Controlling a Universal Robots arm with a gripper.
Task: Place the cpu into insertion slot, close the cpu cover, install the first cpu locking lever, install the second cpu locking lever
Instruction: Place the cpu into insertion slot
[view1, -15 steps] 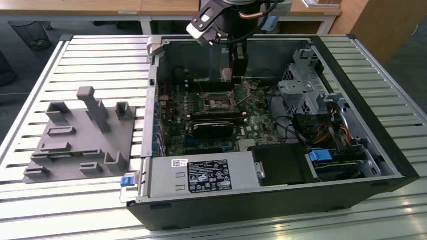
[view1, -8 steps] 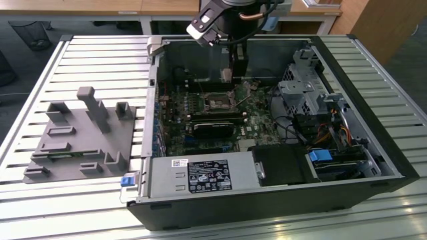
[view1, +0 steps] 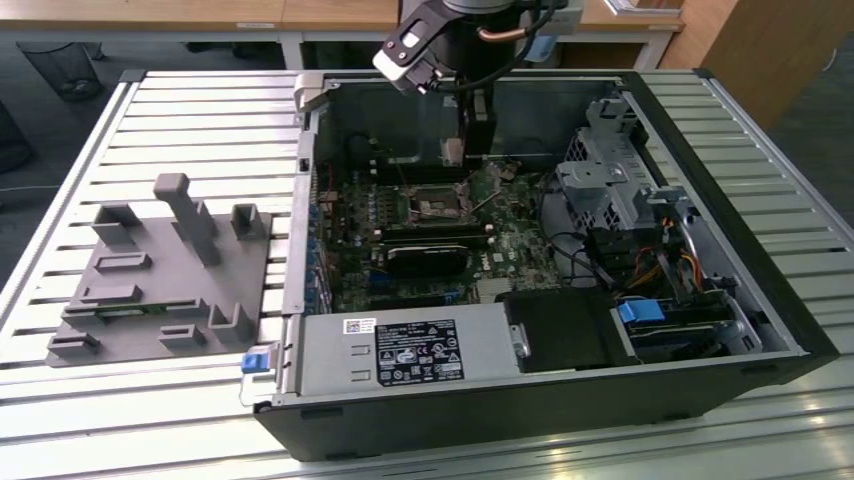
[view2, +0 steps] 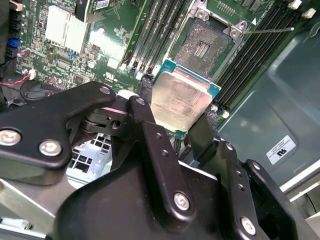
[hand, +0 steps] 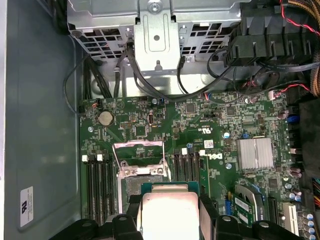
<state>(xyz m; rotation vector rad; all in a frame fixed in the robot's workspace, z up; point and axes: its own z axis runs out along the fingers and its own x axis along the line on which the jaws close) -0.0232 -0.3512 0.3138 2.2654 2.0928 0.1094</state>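
My gripper: closed down narrow on the cpu, with one black finger against each of two opposite edges.
The cpu: I hold it with its pale metal top towards both wrist cameras. It hangs over the green board and is not seated in the socket.
My arm: in the exterior view I reach down into the open computer case, towards its far wall.
The insertion slot: just beside the cpu in both wrist views. It is open, and its dark contact field is bare.
The cpu cover: swung up off the slot, a silvery frame on the side away from my fingers.
Locking lever: a thin metal rod, released and sticking out from a corner of the slot.
Memory slots: long black rows flanking the slot on two sides.
Finned heatsink: on the board, well apart from the slot.
Drive cage: grey metal beyond the board's edge, with cables hanging below it.
Power supply: at the case's near edge.
Grey fixture: on the slatted table, at the exterior view's left of the case.
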